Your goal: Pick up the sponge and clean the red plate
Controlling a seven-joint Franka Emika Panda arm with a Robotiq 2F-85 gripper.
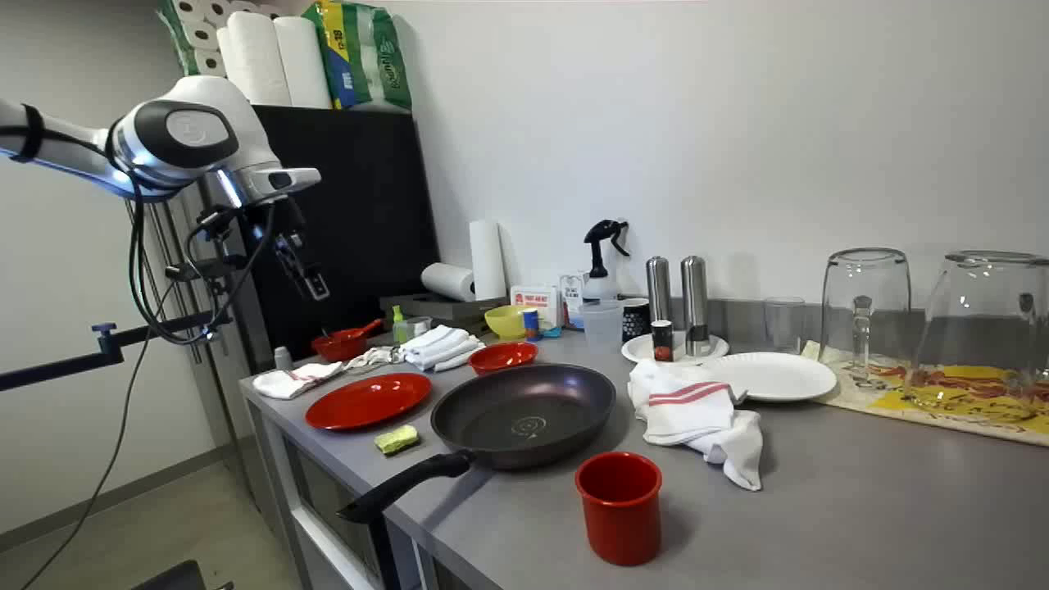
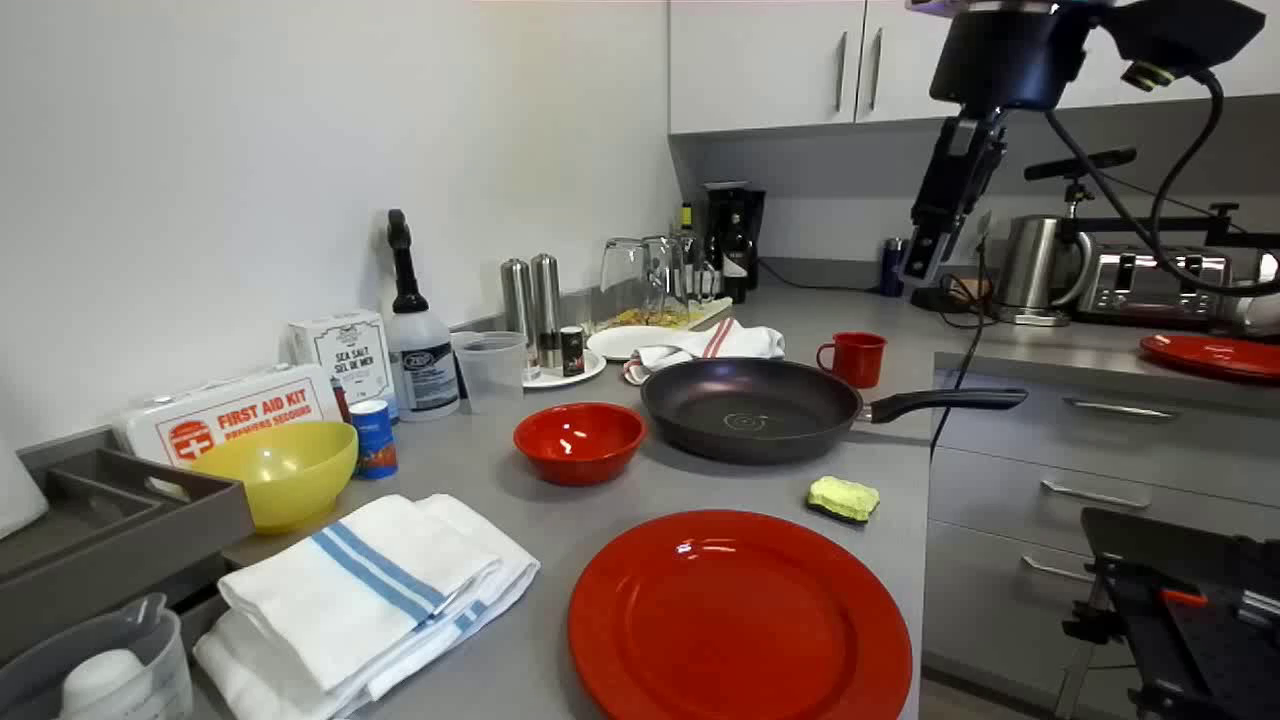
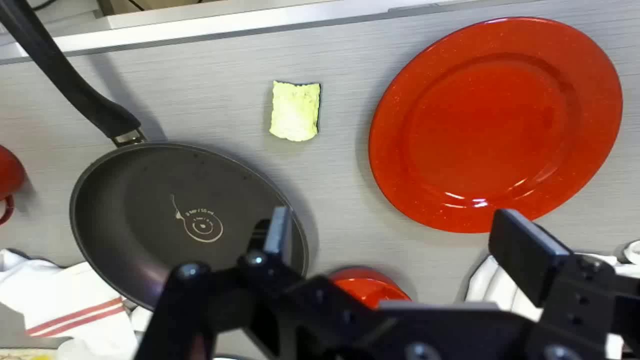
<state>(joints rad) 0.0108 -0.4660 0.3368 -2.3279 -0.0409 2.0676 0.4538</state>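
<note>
Confirm first that the gripper (image 3: 400, 235) is released: the wrist view shows its jaws wide apart with nothing between them, and both exterior views place it well above the counter (image 3: 340, 160). Locate the sponge (image 3: 295, 111): it lies yellow face up between the black frying pan (image 3: 150, 215) and the red plate (image 3: 495, 125), touching neither, near the counter's edge. In the wrist view it sits off the jaws' midline, on the pan side; correct this offset before you lower. Descend vertically, keeping the fingers (image 3: 525, 245) clear of both rims. Because the sponge is low, you will probably need to bring the fingers near the counter; stop short of pressing on it. Close gently on the yellow layer, expecting it to compress, and leave the dark underside exposed, since that face will likely do the scrubbing. Lift above plate height before you traverse to the plate.
</note>
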